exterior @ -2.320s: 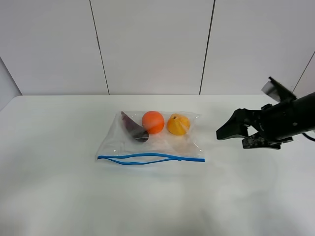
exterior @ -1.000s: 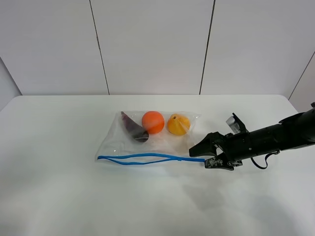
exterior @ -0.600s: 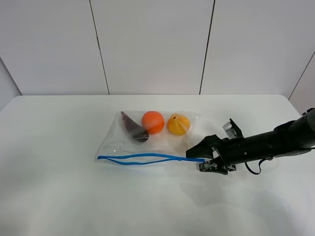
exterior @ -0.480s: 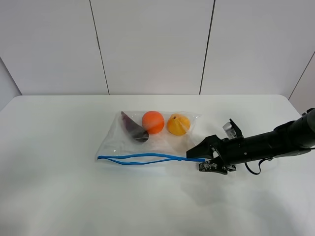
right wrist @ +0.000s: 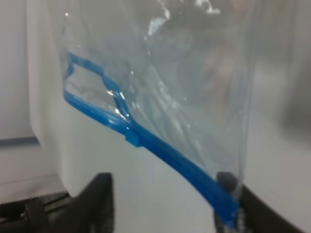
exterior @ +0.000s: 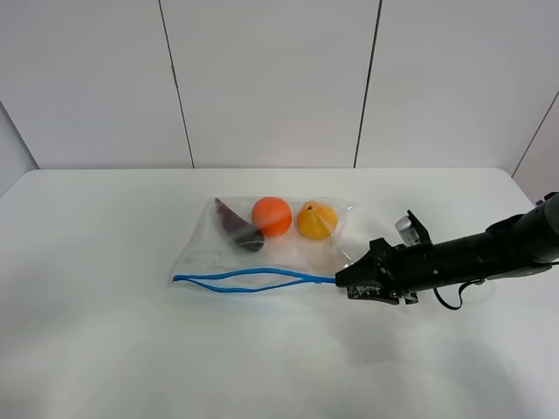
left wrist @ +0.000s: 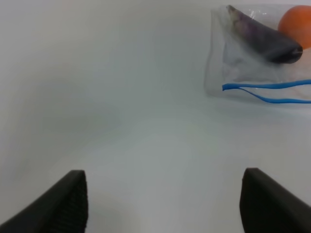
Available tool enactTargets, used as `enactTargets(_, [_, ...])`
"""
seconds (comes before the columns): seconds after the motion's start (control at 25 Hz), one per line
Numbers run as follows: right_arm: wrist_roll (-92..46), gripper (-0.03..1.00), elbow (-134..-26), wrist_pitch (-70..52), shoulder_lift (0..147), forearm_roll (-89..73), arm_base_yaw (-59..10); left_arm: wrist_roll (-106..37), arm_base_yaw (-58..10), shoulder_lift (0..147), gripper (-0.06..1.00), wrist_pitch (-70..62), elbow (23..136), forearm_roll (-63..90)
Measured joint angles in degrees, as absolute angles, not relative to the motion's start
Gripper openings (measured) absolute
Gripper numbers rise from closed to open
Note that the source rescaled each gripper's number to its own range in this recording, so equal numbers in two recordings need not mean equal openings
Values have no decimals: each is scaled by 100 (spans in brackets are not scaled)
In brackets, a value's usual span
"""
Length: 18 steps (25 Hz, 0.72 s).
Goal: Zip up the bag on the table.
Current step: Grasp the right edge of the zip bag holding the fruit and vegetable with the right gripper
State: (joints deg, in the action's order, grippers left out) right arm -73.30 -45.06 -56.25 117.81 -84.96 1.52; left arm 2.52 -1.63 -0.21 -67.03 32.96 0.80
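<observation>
The clear bag [exterior: 205, 253] lies flat on the white table [exterior: 105, 349], with an orange [exterior: 272, 216], a yellow pear [exterior: 316, 220] and a purple eggplant [exterior: 238, 227] inside. Its blue zipper strip [exterior: 253, 278] runs along the near edge and gapes at the left part. My right gripper [exterior: 345, 286] is low at the strip's right end. In the right wrist view the jaws [right wrist: 165, 194] stand partly apart, with the strip [right wrist: 160, 148] running between them and its end beside one finger [right wrist: 228, 187]. My left gripper [left wrist: 163, 194] is open and empty, well away from the bag [left wrist: 228, 63].
White wall panels [exterior: 271, 78] stand behind the table's far edge. The right arm [exterior: 472, 253] stretches low over the table from the right side. The left arm does not show in the exterior high view.
My right gripper came down from the right to the strip's right end. In the last half second its jaws narrowed around that end, and the bag's right corner shifted slightly left.
</observation>
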Motion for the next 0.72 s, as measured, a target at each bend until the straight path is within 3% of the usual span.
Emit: enactTargets(0.72, [-7342, 50, -4506, -5891, 11781, -8402, 152, 252, -163, -21, 96, -6703, 3296, 80])
